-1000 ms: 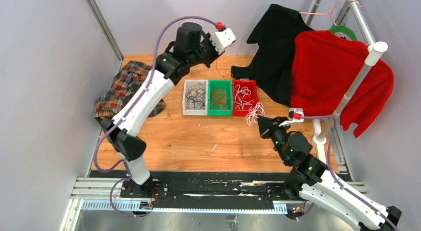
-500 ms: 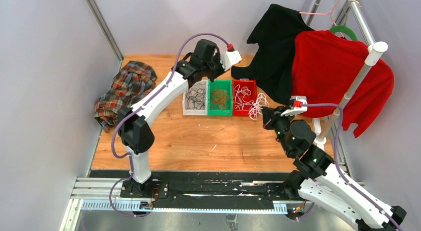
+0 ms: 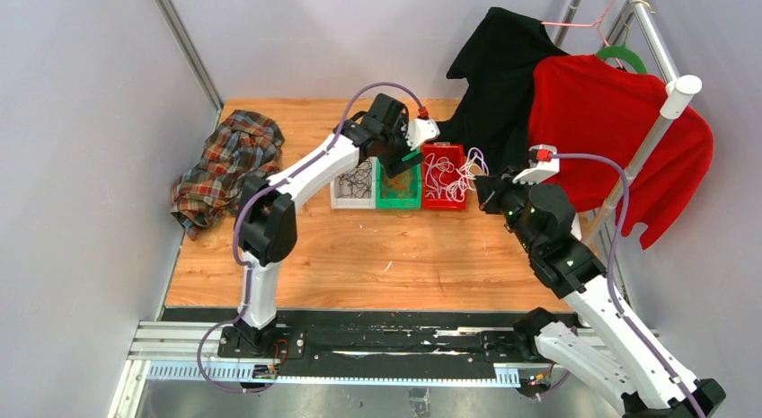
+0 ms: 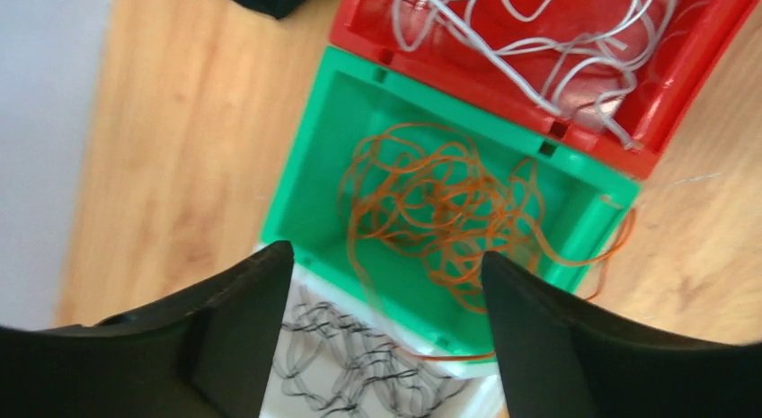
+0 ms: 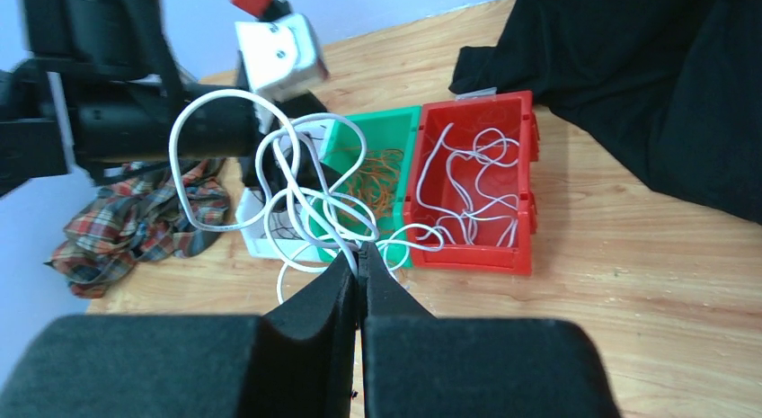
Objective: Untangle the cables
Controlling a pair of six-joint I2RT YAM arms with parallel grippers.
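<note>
Wooden table (image 3: pixel 359 256); white cable (image 5: pixel 310 198) tight between jaws of right gripper (image 5: pixel 361 252)

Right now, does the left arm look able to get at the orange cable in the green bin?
Likely yes: the left gripper hangs open right above the green bin, with nothing between it and the orange cable.

1. No text, label, brand or number can be read in any view.
2. The red bin (image 5: pixel 467 258), green bin (image 4: pixel 310 166) and white bin (image 3: pixel 352 204), in a row towards 12 o'clock on the table, have plain walls with nothing legible.
</note>
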